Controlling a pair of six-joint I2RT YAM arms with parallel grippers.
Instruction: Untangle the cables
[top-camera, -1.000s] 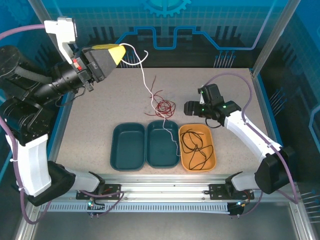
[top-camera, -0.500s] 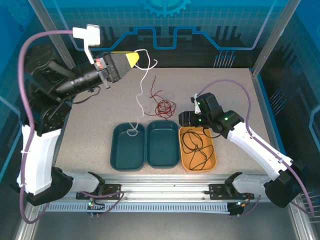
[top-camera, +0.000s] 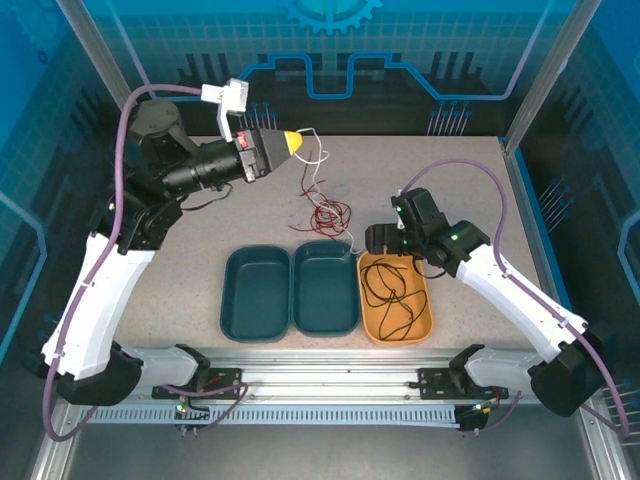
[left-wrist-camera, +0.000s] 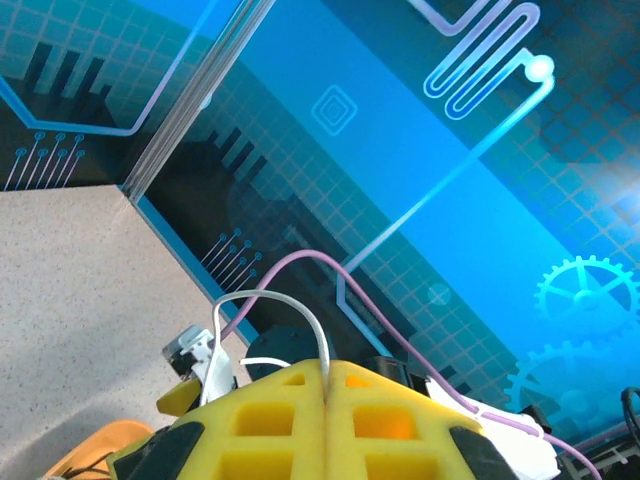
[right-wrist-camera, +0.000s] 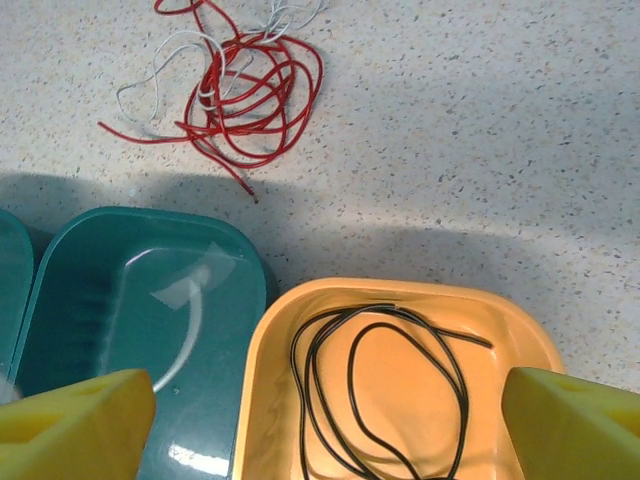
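Jaws of my left gripper (top-camera: 292, 143) are pressed together on the white cable (left-wrist-camera: 322, 345), high over the table's far-left part. The strand hangs down past the red cable (top-camera: 328, 213), a tangle near the table's middle, just beyond two teal trays (top-camera: 232, 300). My right gripper (right-wrist-camera: 322, 425), fingers spread wide, hovers where one teal tray meets the orange tray (top-camera: 425, 300), which holds the black cable (top-camera: 390, 295).
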